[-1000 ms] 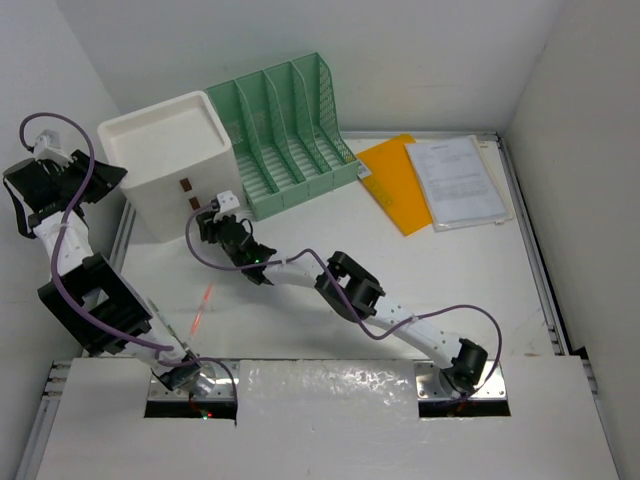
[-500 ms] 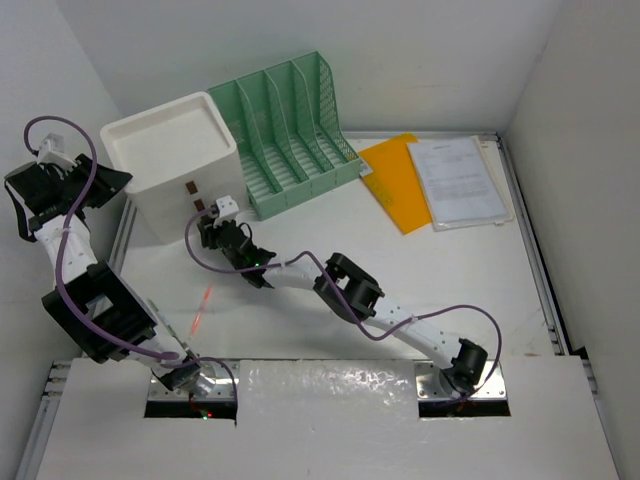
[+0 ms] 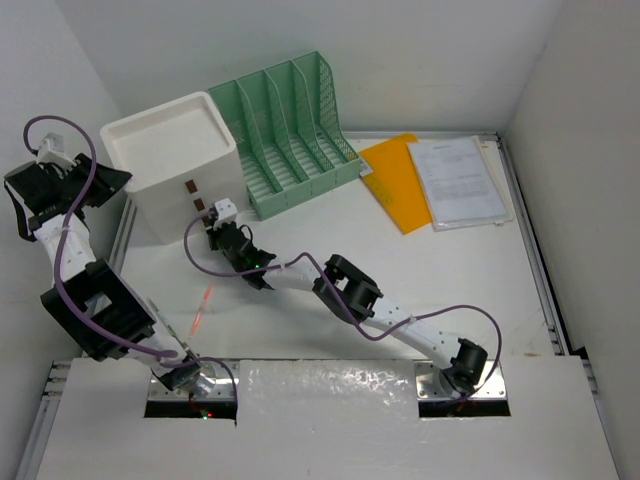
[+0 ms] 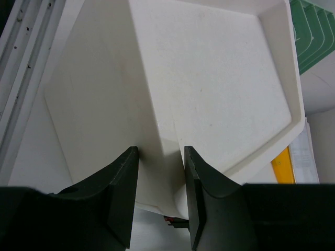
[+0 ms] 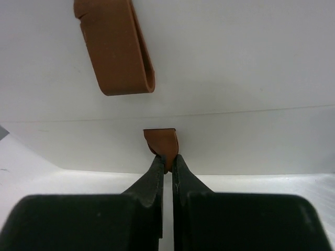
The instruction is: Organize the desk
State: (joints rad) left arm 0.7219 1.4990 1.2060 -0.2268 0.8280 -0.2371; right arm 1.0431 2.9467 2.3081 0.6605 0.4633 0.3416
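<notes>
The desk (image 3: 450,280) is a white tabletop with silver rails. A white drawer box (image 3: 170,150) stands at its back left. Three brown pull tabs show on the box front (image 5: 235,63): an upper, a middle and a lower tab (image 5: 162,138). My right gripper (image 5: 167,157) is shut on the lower tab; from above it (image 3: 212,222) sits against the box front. My left gripper (image 4: 159,151) is closed on the box's near left corner (image 4: 209,78); from above it (image 3: 112,180) is at the box's left side.
A green file organizer (image 3: 290,125) stands just right of the box and shows at the left wrist view's corner (image 4: 314,26). An orange folder (image 3: 395,180) and white papers (image 3: 457,180) lie at the back right. Walls close in on the left, back and right.
My right gripper has moved slightly down and shut on the tab. My left arm's lower links moved a little a second ago, then held still.
</notes>
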